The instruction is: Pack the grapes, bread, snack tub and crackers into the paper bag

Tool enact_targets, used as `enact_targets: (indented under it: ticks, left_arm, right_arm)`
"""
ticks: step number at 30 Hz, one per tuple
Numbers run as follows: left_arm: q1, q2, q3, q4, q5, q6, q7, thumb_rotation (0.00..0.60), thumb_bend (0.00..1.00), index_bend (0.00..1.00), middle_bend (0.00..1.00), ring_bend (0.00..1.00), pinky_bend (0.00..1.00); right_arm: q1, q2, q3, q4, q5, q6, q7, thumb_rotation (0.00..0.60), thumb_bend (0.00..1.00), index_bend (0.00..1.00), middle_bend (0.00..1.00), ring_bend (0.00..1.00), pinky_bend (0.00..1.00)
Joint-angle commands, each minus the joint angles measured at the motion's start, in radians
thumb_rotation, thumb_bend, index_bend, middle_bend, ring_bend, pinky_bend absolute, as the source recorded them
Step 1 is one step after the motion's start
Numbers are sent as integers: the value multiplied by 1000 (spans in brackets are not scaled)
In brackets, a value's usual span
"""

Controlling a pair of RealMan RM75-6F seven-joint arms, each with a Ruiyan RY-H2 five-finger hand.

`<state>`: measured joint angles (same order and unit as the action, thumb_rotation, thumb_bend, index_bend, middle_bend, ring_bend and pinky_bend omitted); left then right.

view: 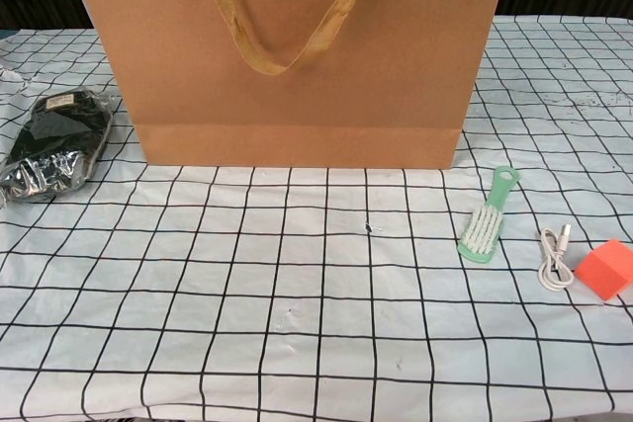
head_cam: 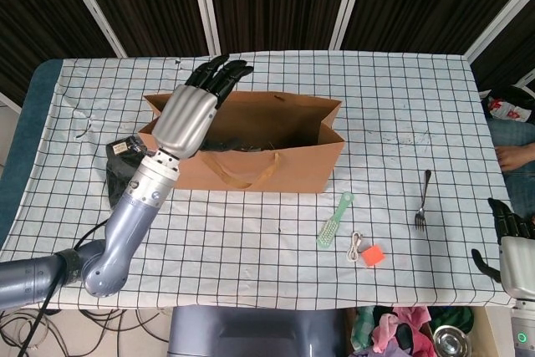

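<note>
Above the left end of the open brown paper bag (head_cam: pixel 251 152), the robot's left hand (head_cam: pixel 194 114) hangs with its silver back toward the head camera and its dark fingers (head_cam: pixel 219 74) stretched out straight and slightly apart, reaching past the bag's far rim; it holds nothing. Directly below and to the right of that hand the bag stands upright on the black-and-white checked tablecloth (head_cam: pixel 393 114), mouth open; its inside is dark, and what lies in it cannot be made out. In the chest view the bag's flat brown front (view: pixel 297 46) fills the upper frame, its tan ribbon handle (view: pixel 282 32) drooping in a loop.

Below and to the left of the left hand, just beside the bag's left end, lies a dark flat item in a clear plastic wrap (view: pixel 54 140), resting on the cloth outside the bag.

Well to the right of that hand, in front of the bag's right corner, a pale green plastic brush (head_cam: pixel 334 219) lies on the cloth, with a coiled white cable (head_cam: pixel 357 246) and a small orange block (head_cam: pixel 373 255) near it. Further right lies a metal fork (head_cam: pixel 423 202).

The right hand (head_cam: pixel 510 236) shows only at the right edge of the head view, off the table; its dark fingers point upward, but how far they are spread cannot be told.
</note>
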<state>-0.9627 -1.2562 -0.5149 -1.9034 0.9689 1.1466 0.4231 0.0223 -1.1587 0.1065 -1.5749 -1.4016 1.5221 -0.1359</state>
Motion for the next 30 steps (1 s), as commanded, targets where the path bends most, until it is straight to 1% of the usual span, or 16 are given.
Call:
enact_targets:
  ticks: [1, 5, 7, 9, 10, 11, 13, 14, 15, 16, 18, 21, 23, 26, 30]
  left_arm:
    - [84, 80, 29, -123, 91, 117, 51, 600, 70, 127, 111, 6, 138]
    - [215, 186, 131, -253, 205, 253, 183, 600, 78, 126, 121, 21, 151]
    - [296, 241, 206, -293, 286, 317, 250, 600, 78, 126, 122, 21, 150]
    - [401, 295, 305, -328, 398, 385, 270, 600, 78, 126, 121, 21, 149]
    - [449, 313, 351, -335, 448, 410, 260, 600, 78, 125, 121, 21, 148]
    - [510, 341, 415, -333, 509, 434, 234, 600, 78, 125, 121, 21, 148]
    - [593, 388, 507, -313, 581, 451, 167, 600, 78, 122, 119, 21, 146]
    - [635, 408, 549, -290, 607, 466, 117, 600, 78, 120, 115, 19, 142]
    - [669, 420, 579, -257, 632, 483, 63, 600, 78, 117, 107, 14, 134]
    - [715, 421, 609, -197, 645, 512, -6, 600, 78, 114, 100, 10, 125]
    - [761, 408, 631, -112, 640, 536, -73, 600, 78, 103, 77, 0, 92]
    - [804, 366, 638, 2, 610, 540, -174, 600, 77, 97, 63, 0, 75]
    - [818, 347, 634, 51, 591, 533, -241, 600, 77, 95, 59, 0, 75]
    - [833, 318, 614, 122, 549, 518, -371, 600, 77, 91, 55, 0, 70]
    - [835, 303, 604, 179, 498, 455, -429, 600, 74, 86, 48, 0, 38]
  right_arm:
    - [-1, 2, 1, 0, 0, 2, 2, 600, 216, 11, 96, 176, 194]
    - [-3, 6, 1, -2, 2, 2, 3, 600, 216, 11, 96, 176, 194]
    - [-3, 7, 1, -2, 2, 3, 3, 600, 216, 11, 96, 176, 194]
    - [-2, 6, 0, 1, 0, 0, 3, 600, 216, 10, 96, 176, 194]
    - [0, 7, -2, 4, -3, -3, 4, 600, 216, 10, 96, 175, 194]
    - [1, 7, -4, 9, -6, -6, 4, 600, 216, 10, 96, 174, 194]
    - [4, 6, -7, 16, -12, -10, 4, 600, 216, 10, 95, 172, 194]
    - [5, 5, -8, 18, -15, -11, 3, 600, 216, 10, 95, 172, 194]
    - [6, 3, -8, 19, -17, -10, 4, 600, 215, 10, 95, 171, 194]
    - [7, 1, -10, 21, -22, -9, 3, 600, 215, 10, 95, 171, 194]
    - [7, -2, -11, 24, -26, -7, 0, 600, 216, 10, 95, 171, 194]
    - [8, -7, -10, 27, -31, -2, -7, 600, 216, 10, 95, 171, 194]
    - [9, -10, -9, 29, -32, 0, -11, 600, 216, 10, 96, 171, 194]
    - [10, -14, -8, 32, -35, 2, -7, 600, 216, 11, 95, 171, 194]
    - [11, -16, -9, 34, -40, 3, -3, 600, 217, 10, 96, 171, 194]
